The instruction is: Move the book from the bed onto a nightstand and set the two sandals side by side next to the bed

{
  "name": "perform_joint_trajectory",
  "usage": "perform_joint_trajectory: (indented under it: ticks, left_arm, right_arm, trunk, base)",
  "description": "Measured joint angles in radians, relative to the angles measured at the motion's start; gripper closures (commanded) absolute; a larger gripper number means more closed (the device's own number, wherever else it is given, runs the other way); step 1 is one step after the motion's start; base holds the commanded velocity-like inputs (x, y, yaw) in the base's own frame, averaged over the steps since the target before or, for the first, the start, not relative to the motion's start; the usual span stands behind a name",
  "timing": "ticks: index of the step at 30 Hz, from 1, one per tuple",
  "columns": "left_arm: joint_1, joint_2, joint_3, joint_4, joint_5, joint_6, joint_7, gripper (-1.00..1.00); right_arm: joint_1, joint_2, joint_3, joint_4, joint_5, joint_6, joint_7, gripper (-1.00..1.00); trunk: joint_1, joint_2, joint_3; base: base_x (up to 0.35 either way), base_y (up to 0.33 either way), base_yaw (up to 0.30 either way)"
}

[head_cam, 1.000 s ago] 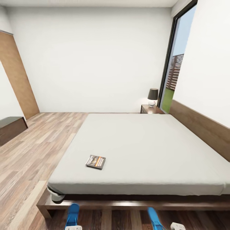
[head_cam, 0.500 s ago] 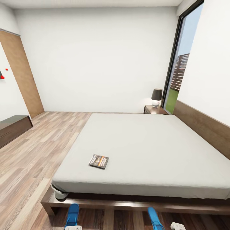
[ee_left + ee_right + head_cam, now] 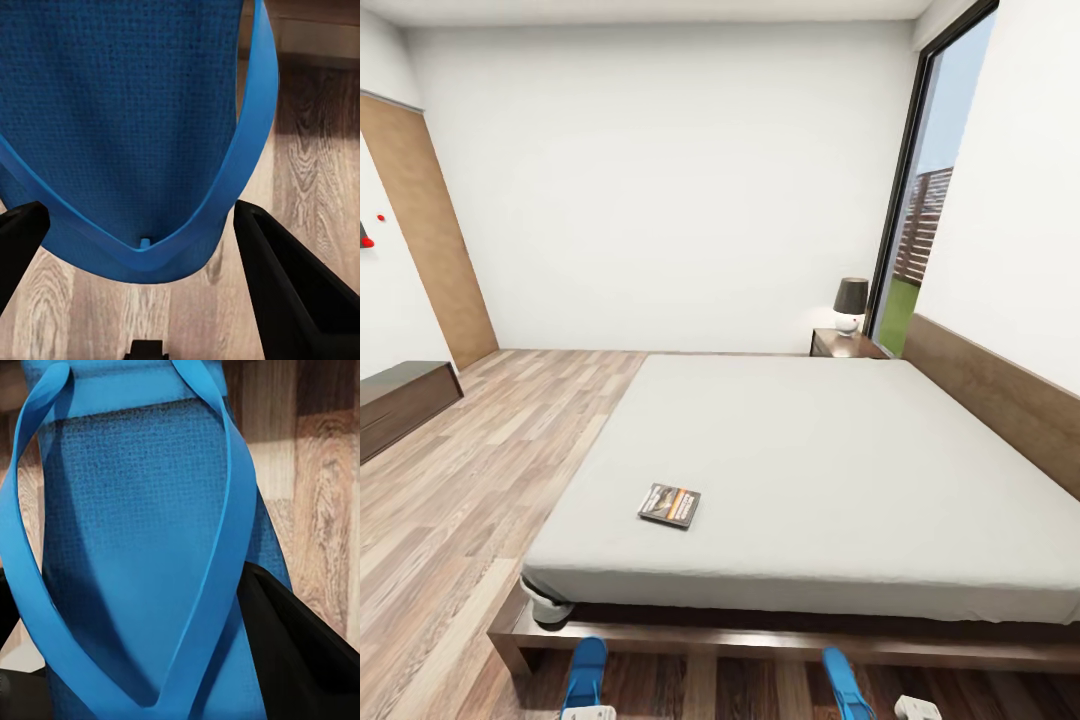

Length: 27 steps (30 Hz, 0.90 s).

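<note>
Fingers (image 3: pixel 289 289) of the left gripper (image 3: pixel 146 262), black and spread wide, flank a blue sandal (image 3: pixel 127 127) in the left wrist view; its strap curves down to a point between them, and whether the pads press it I cannot tell. In the right wrist view the right gripper (image 3: pixel 142 660) has black fingers (image 3: pixel 300 652) on each side of the other sandal (image 3: pixel 142 547), which stands close to the lens with its straps meeting low; the grip itself is hidden.

From the head view both sandals sit over the dark strip of wood floor (image 3: pixel 450 520) just before the bed's near edge, one toward the left (image 3: pixel 586 676), one toward the right (image 3: pixel 843 682), well apart. The bed (image 3: pixel 810 470) stretches ahead, pale mattress on a dark frame. The book (image 3: pixel 669 505) lies flat on the mattress near its front left corner. A nightstand (image 3: pixel 845 345) with a lamp (image 3: pixel 850 303) stands at the far side beside the tall window (image 3: pixel 925 200). A low dresser (image 3: pixel 400 400) sits at the left wall.
</note>
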Motion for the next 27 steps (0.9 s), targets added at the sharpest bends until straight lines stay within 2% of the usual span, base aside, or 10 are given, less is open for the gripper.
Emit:
perform_joint_trajectory:
  ticks: [4,6,8,10,13,15,16,19,23,27]
  left_arm:
    - [0.000,0.007,0.002,-0.001,0.000,0.015,0.003,1.00]
    - [-0.005,0.008,0.003,-0.007,-0.001,0.087,0.004,1.00]
    - [-0.012,0.008,0.002,-0.047,-0.002,0.210,0.003,1.00]
    - [-0.015,0.012,0.002,-0.112,-0.003,0.308,0.002,1.00]
    - [-0.017,0.019,0.001,-0.204,-0.006,0.417,0.002,1.00]
    - [-0.017,0.027,0.001,-0.228,-0.008,0.440,0.001,1.00]
    - [-0.017,0.042,0.002,-0.237,-0.011,0.446,0.000,1.00]
    - [-0.017,0.064,0.000,-0.243,-0.007,0.450,-0.002,1.00]
    - [-0.017,0.067,-0.001,-0.245,-0.007,0.443,-0.003,1.00]
    - [-0.017,0.067,-0.002,-0.244,-0.006,0.425,-0.003,1.00]
  right_arm:
    - [0.000,-0.001,-0.002,0.000,0.000,0.000,0.000,1.00]
    - [0.000,-0.003,-0.003,0.000,-0.001,0.000,0.001,1.00]
    - [0.000,-0.007,-0.005,0.000,-0.010,0.001,0.005,1.00]
    - [0.000,-0.008,-0.007,0.000,-0.044,0.001,0.007,1.00]
    - [0.000,-0.010,-0.009,0.001,-0.142,0.002,0.009,1.00]
    - [0.000,-0.014,-0.007,0.002,-0.182,0.002,0.010,1.00]
    - [0.000,-0.030,-0.009,0.002,-0.197,0.002,0.019,1.00]
    - [0.000,-0.091,-0.008,0.002,-0.211,0.002,0.162,1.00]
    - [0.000,-0.120,-0.004,0.005,-0.212,0.006,0.455,1.00]
    - [0.001,-0.139,-0.002,0.024,-0.212,0.007,0.570,1.00]
  trunk:
    - [0.000,0.000,0.000]
    - [0.000,0.000,0.000]
    - [0.000,0.000,0.000]
    - [0.000,0.000,0.000]
    - [0.000,0.000,0.000]
    - [0.000,0.000,0.000]
    - [0.000,0.000,0.000]
    - [0.000,0.000,0.000]
    - [0.000,0.000,0.000]
    - [0.000,0.000,0.000]
  base:
    - [0.000,0.000,0.000]
    - [0.000,0.000,0.000]
    - [0.000,0.000,0.000]
    - [0.000,0.000,0.000]
    - [0.000,0.000,0.000]
    - [0.000,0.000,0.000]
    - [0.000,0.000,0.000]
    - [0.000,0.000,0.000]
    - [0.000,0.000,0.000]
    - [0.000,0.000,0.000]
